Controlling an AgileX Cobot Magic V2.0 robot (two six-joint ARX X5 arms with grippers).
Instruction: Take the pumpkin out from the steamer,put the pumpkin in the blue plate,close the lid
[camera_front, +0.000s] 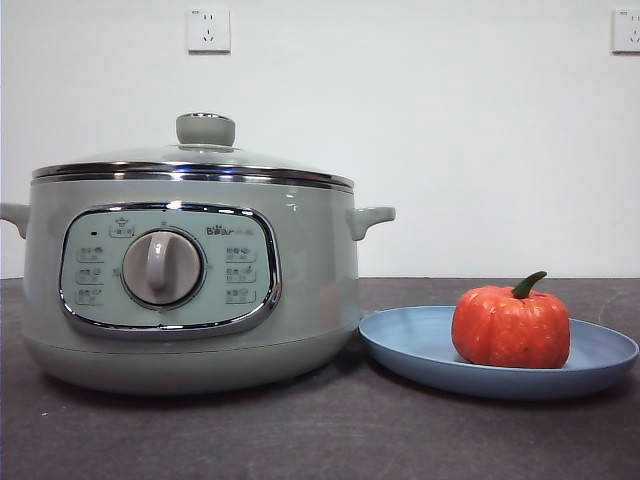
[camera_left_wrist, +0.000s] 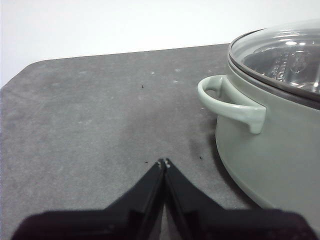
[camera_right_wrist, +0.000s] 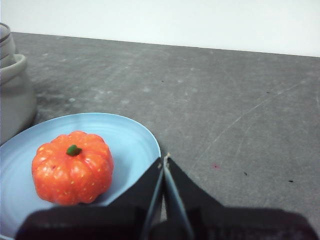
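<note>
The orange pumpkin (camera_front: 511, 327) with its green stem sits upright in the blue plate (camera_front: 420, 345), right of the steamer (camera_front: 190, 290). The glass lid (camera_front: 200, 155) with its pale green knob rests on the steamer's chrome rim. No arm shows in the front view. In the left wrist view my left gripper (camera_left_wrist: 164, 162) is shut and empty over bare table, beside the steamer (camera_left_wrist: 280, 150) and its side handle (camera_left_wrist: 235, 102); the lid (camera_left_wrist: 285, 55) shows on top. In the right wrist view my right gripper (camera_right_wrist: 164, 158) is shut and empty just off the plate (camera_right_wrist: 125, 137), near the pumpkin (camera_right_wrist: 72, 167).
The dark grey tabletop (camera_front: 300, 430) runs in front of the pot and plate. A white wall with two sockets (camera_front: 208, 30) stands behind. The table's rounded corner (camera_left_wrist: 30, 67) shows in the left wrist view.
</note>
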